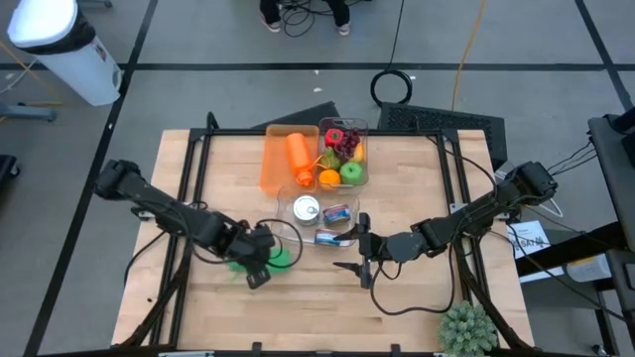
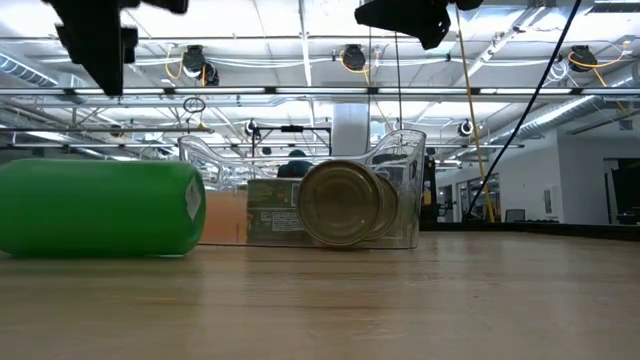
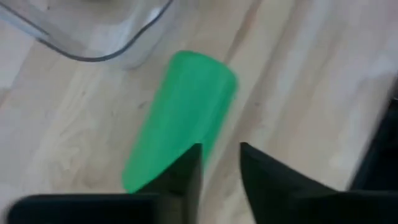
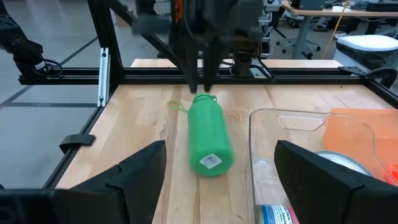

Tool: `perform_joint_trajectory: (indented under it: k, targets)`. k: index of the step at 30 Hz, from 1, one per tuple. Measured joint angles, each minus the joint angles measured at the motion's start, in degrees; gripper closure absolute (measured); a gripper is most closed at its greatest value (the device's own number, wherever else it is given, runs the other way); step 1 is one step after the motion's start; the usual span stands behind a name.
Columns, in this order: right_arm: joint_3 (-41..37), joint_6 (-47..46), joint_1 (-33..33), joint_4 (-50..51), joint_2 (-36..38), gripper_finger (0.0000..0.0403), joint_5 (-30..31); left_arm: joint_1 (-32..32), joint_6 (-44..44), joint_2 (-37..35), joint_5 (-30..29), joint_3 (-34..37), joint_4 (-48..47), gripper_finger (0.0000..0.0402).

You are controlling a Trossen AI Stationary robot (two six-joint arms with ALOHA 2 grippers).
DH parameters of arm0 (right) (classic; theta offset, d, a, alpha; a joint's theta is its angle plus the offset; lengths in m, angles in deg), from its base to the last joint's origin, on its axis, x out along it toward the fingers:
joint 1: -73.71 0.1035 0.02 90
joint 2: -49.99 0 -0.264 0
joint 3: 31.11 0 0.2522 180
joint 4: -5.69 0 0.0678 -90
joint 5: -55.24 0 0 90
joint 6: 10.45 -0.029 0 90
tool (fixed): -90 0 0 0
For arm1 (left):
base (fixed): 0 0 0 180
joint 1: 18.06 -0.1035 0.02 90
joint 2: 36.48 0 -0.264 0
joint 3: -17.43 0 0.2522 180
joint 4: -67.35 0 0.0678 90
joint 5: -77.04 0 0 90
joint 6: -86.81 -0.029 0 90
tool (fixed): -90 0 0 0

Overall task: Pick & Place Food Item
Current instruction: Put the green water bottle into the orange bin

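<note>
A green bottle (image 4: 208, 134) lies on its side on the wooden table, left of centre (image 1: 283, 258), its base toward my right gripper. My left gripper (image 3: 221, 168) hangs above the bottle's far cap end (image 4: 200, 84) and is lifted clear of it in the low view (image 2: 95, 60). Its fingers point down with only a narrow gap and nothing between them. My right gripper (image 4: 221, 186) stands open to the right of the bottle (image 1: 359, 253), pointing level at it and holding nothing.
A clear bin (image 1: 288, 198) behind the bottle holds three tin cans. Farther back, an orange bin holds an orange bottle (image 1: 298, 154) and a clear bin holds fruit (image 1: 342, 154). A small plant (image 1: 466, 327) stands at the near right corner.
</note>
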Motion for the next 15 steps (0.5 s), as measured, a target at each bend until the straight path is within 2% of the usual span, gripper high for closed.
perform_joint_trajectory:
  k: [3,8,11,15]
  targets:
    - [0.0,0.0,0.0,0.0,0.0,0.0122,0.0,-0.3,-1.1,3.8,-0.7,0.0,-1.2,0.0224]
    - [0.0,0.0,0.0,0.0,0.0,0.0122,-0.1,-0.4,-8.9,10.4,-0.6,0.0,-1.6,0.0128]
    - [0.0,0.0,0.0,0.2,0.0,0.0122,-0.1,-0.4,-11.2,13.8,1.0,0.0,-0.7,0.009]
    - [0.0,0.0,0.0,0.4,0.0,0.0122,-0.1,-0.4,-10.9,16.9,4.6,-0.2,1.3,0.0061]
